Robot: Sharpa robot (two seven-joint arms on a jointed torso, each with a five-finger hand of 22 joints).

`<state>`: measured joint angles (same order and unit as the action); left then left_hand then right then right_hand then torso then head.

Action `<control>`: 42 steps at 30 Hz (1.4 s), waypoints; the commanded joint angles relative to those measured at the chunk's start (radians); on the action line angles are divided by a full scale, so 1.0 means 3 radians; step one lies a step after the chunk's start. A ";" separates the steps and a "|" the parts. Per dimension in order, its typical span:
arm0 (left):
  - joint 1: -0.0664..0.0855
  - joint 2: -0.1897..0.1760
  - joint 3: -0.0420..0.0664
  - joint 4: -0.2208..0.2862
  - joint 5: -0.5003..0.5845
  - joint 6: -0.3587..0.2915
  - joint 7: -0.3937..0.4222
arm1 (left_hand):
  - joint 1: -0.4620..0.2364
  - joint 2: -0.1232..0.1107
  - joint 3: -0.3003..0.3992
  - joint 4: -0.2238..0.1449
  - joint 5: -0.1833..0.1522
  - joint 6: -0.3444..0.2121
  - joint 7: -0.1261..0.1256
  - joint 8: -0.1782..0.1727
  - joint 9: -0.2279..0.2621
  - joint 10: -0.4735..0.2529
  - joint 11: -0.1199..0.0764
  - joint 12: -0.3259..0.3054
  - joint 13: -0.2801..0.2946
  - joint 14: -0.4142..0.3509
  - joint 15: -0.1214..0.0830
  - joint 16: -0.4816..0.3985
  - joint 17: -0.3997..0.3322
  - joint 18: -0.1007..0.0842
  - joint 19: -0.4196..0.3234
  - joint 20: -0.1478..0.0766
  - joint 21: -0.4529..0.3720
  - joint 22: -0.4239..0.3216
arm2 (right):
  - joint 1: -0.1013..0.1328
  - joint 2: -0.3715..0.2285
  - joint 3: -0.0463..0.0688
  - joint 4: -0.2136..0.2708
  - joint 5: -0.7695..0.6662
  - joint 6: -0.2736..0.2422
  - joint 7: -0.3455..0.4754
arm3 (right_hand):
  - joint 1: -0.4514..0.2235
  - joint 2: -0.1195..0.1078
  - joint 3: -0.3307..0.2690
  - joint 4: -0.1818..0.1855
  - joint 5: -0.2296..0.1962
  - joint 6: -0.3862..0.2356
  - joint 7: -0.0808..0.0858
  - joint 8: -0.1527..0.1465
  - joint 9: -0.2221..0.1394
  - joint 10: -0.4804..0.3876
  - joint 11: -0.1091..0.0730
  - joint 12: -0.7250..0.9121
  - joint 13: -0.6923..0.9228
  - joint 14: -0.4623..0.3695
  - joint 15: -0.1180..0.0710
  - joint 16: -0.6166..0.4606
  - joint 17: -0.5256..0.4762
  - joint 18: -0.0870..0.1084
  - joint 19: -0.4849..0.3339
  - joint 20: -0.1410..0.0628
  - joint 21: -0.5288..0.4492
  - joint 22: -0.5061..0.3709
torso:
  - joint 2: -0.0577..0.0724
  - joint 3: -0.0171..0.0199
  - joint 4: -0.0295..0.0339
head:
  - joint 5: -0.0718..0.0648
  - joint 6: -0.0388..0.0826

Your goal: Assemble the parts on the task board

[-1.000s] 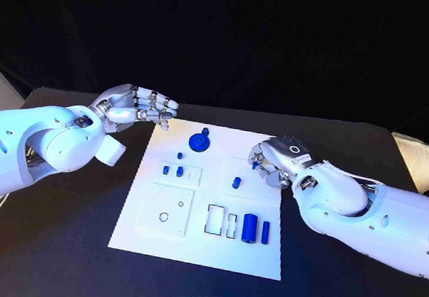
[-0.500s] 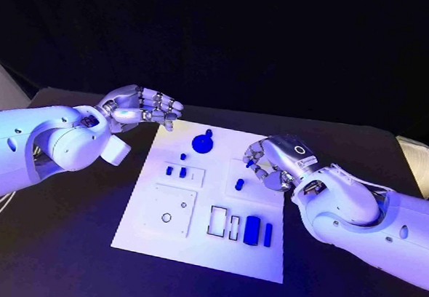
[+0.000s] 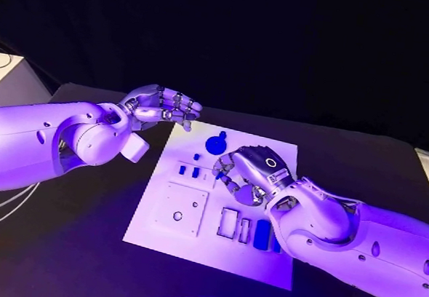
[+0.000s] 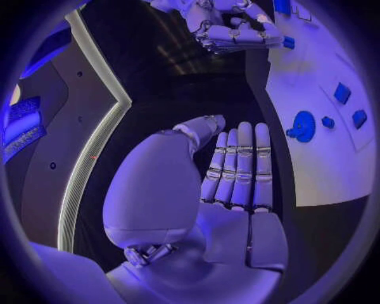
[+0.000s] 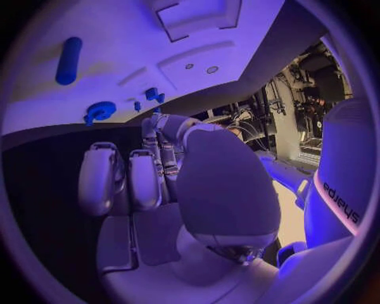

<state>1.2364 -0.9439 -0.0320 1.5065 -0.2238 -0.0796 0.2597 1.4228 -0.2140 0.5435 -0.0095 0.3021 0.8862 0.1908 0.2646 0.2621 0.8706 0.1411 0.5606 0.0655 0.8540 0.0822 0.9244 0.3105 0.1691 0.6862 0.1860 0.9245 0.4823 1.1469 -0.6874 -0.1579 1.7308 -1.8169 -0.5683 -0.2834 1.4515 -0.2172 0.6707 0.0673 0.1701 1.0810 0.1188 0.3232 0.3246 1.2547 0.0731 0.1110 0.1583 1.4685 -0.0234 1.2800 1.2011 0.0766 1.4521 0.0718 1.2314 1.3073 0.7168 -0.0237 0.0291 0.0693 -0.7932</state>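
We are reading "sharpa" on the right arm (image 5: pixel 342 201). Our left hand (image 3: pixel 164 106) is hovering at the task board's (image 3: pixel 177 238) eleven o'clock corner, fingers curled, holding nothing. Our right hand (image 3: pixel 245 173) is hanging over the board's middle, fingers curled, holding a small blue part. The blue round part (image 3: pixel 216 144) is lying at twelve o'clock on the board.

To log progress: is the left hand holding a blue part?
No, the left hand shows bare fingers with nothing in them.
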 commanded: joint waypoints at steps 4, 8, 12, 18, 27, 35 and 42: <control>0.0004 0.0024 0.0003 0.0028 0.0039 -0.0010 0.0030 | 0.0007 0.0026 -0.0026 0.0000 -0.0003 -0.0003 0.0021 -0.0010 -0.0003 0.0001 0.0016 -0.0016 -0.0005 -0.0004 0.0014 -0.0013 -0.0004 0.0040 0.0021 0.0005 -0.0013 -0.0005 | -0.0106 0.0179 -0.0018 -0.0144 -0.0130 0.0029 0.0072 | -0.0021 0.0013 0.0007 -0.0021 0.0010 0.0024 0.0004 0.0013 0.0004 0.0103 -0.0078 0.0013 -0.0001 0.0049 -0.0023 -0.0027 -0.0008 -0.0031 0.0020 -0.0005 -0.0007 0.0361 | 0.0004 -0.0002 0.0001 | 0.0128 -0.0029; 0.0004 0.0037 0.0003 0.0032 0.0040 -0.0011 0.0029 | 0.0008 0.0027 -0.0027 0.0000 -0.0003 -0.0003 0.0021 -0.0010 -0.0003 0.0001 0.0016 -0.0017 -0.0005 -0.0004 0.0014 -0.0013 -0.0004 0.0040 0.0021 0.0005 -0.0013 -0.0006 | -0.0166 0.0270 -0.0029 -0.0210 -0.0134 0.0060 0.0075 | -0.0021 0.0013 0.0007 -0.0021 0.0010 0.0024 0.0004 0.0013 0.0004 0.0103 -0.0078 0.0013 -0.0001 0.0049 -0.0023 -0.0027 -0.0008 -0.0031 0.0020 -0.0005 -0.0007 0.0361 | 0.0007 0.0002 0.0001 | 0.0187 -0.0053; 0.0004 0.0051 0.0003 0.0030 0.0041 -0.0010 0.0027 | 0.0009 0.0028 -0.0027 -0.0001 -0.0003 -0.0002 0.0021 -0.0010 -0.0003 0.0001 0.0017 -0.0018 -0.0005 -0.0004 0.0014 -0.0014 -0.0004 0.0040 0.0021 0.0006 -0.0014 -0.0006 | -0.0214 0.0334 -0.0035 -0.0258 -0.0136 0.0075 0.0069 | -0.0023 0.0014 0.0012 -0.0027 0.0013 0.0023 0.0006 0.0012 0.0005 0.0104 -0.0076 0.0008 -0.0002 0.0049 -0.0022 -0.0030 -0.0011 -0.0031 0.0019 -0.0005 -0.0010 0.0361 | 0.0008 0.0006 0.0001 | 0.0227 -0.0088; 0.0004 0.0064 0.0003 0.0028 0.0041 -0.0005 0.0024 | 0.0009 0.0028 -0.0027 -0.0001 -0.0003 -0.0002 0.0021 -0.0010 -0.0003 0.0001 0.0017 -0.0018 -0.0005 -0.0004 0.0014 -0.0014 -0.0004 0.0040 0.0021 0.0006 -0.0014 -0.0006 | -0.0254 0.0380 -0.0040 -0.0298 -0.0140 0.0087 0.0056 | -0.0029 0.0014 0.0019 -0.0035 0.0021 0.0020 0.0008 0.0009 0.0006 0.0104 -0.0074 0.0001 -0.0004 0.0047 -0.0021 -0.0037 -0.0019 -0.0028 0.0015 -0.0005 -0.0024 0.0356 | 0.0007 0.0009 -0.0001 | 0.0275 -0.0134; 0.0004 0.0076 0.0002 0.0015 0.0041 -0.0001 0.0023 | 0.0008 0.0028 -0.0029 -0.0001 -0.0004 0.0000 0.0022 -0.0009 -0.0002 0.0000 0.0018 -0.0021 -0.0004 -0.0005 0.0015 -0.0015 -0.0005 0.0039 0.0021 0.0006 -0.0016 -0.0007 | -0.0271 0.0408 -0.0046 -0.0292 -0.0138 0.0116 0.0035 | -0.0029 0.0014 0.0019 -0.0035 0.0021 0.0020 0.0008 0.0009 0.0006 0.0104 -0.0074 0.0001 -0.0004 0.0047 -0.0021 -0.0037 -0.0019 -0.0028 0.0015 -0.0005 -0.0024 0.0356 | 0.0009 0.0011 -0.0003 | 0.0311 -0.0159; 0.0004 0.0081 0.0002 0.0011 0.0041 0.0002 0.0015 | 0.0006 0.0028 -0.0034 -0.0001 -0.0004 0.0004 0.0023 -0.0009 -0.0002 -0.0003 0.0020 -0.0028 -0.0004 -0.0009 0.0018 -0.0019 -0.0008 0.0038 0.0018 0.0008 -0.0023 -0.0011 | -0.0278 0.0423 -0.0056 -0.0280 -0.0134 0.0142 0.0028 | -0.0036 0.0014 0.0023 -0.0040 0.0026 0.0019 0.0010 0.0008 0.0007 0.0106 -0.0073 -0.0005 -0.0005 0.0046 -0.0020 -0.0043 -0.0026 -0.0028 0.0016 -0.0004 -0.0021 0.0359 | 0.0011 0.0009 -0.0004 | 0.0311 -0.0186; 0.0004 0.0080 0.0002 0.0010 0.0041 0.0005 0.0011 | 0.0007 0.0028 -0.0036 -0.0002 -0.0003 0.0005 0.0023 -0.0009 -0.0001 -0.0006 0.0021 -0.0032 -0.0004 -0.0014 0.0020 -0.0023 -0.0010 0.0037 0.0015 0.0009 -0.0028 -0.0013 | -0.0287 0.0433 -0.0062 -0.0299 -0.0137 0.0159 0.0019 | -0.0038 0.0014 0.0024 -0.0041 0.0026 0.0018 0.0011 0.0008 0.0008 0.0106 -0.0072 -0.0006 -0.0005 0.0045 -0.0020 -0.0045 -0.0029 -0.0028 0.0015 -0.0004 -0.0024 0.0358 | 0.0005 0.0006 0.0000 | 0.0314 -0.0203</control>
<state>1.2367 -0.9218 -0.0321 1.5082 -0.2183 -0.0828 0.2587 1.4228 -0.2140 0.5379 -0.0096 0.3021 0.8862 0.1908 0.2646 0.2620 0.8706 0.1411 0.5565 0.0656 0.8541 0.0822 0.9245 0.3088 0.1691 0.6862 0.1860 0.9204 0.4792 1.0624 -0.5587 -0.1761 1.6415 -1.8439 -0.5390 -0.2774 1.4513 -0.2173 0.6788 0.0591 0.1738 1.0827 0.1204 0.3237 0.3260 1.2633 0.0676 0.1072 0.1562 1.4684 -0.0233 1.2700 1.1941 0.0767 1.4520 0.0719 1.2277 1.3077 0.7197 -0.0210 0.0280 0.1628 -0.8520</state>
